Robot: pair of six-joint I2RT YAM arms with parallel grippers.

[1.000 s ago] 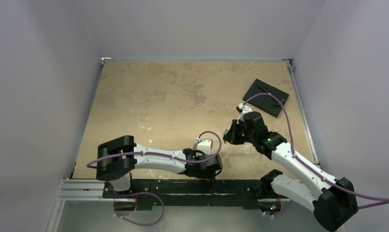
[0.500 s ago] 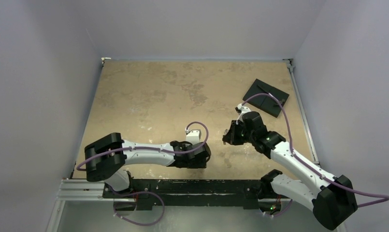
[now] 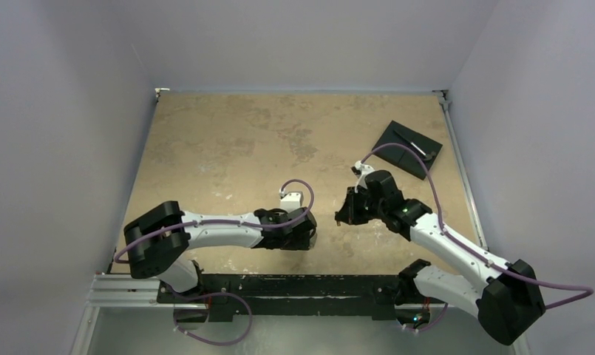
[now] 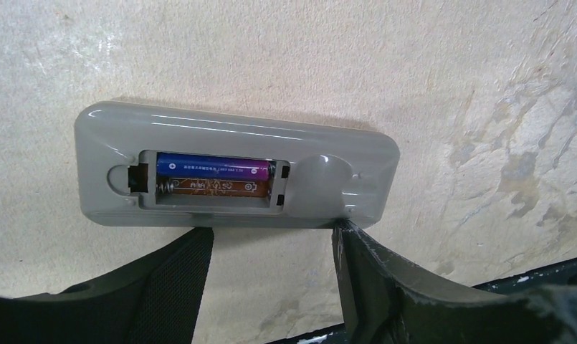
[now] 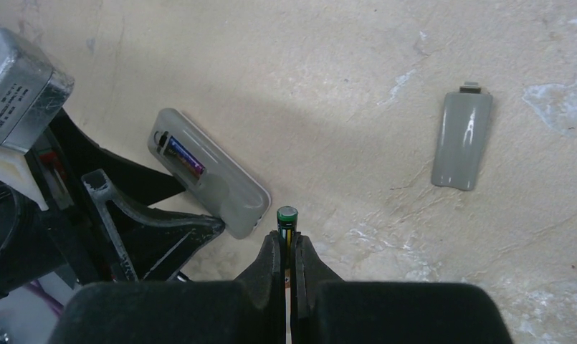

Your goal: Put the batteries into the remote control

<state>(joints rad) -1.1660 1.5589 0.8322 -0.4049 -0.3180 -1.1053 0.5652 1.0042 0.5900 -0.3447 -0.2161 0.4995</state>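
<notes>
While just beside the remote control (image 4: 235, 172), left gripper (image 4: 271, 231) farther left than before

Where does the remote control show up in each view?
Top external: by the left arm's fingers, too hidden to make out.
Left wrist: remote control at centre, just beyond those fingers.
Right wrist: remote control left of centre, up-left of the held battery.
Shared landmark: the left fingers.
</notes>
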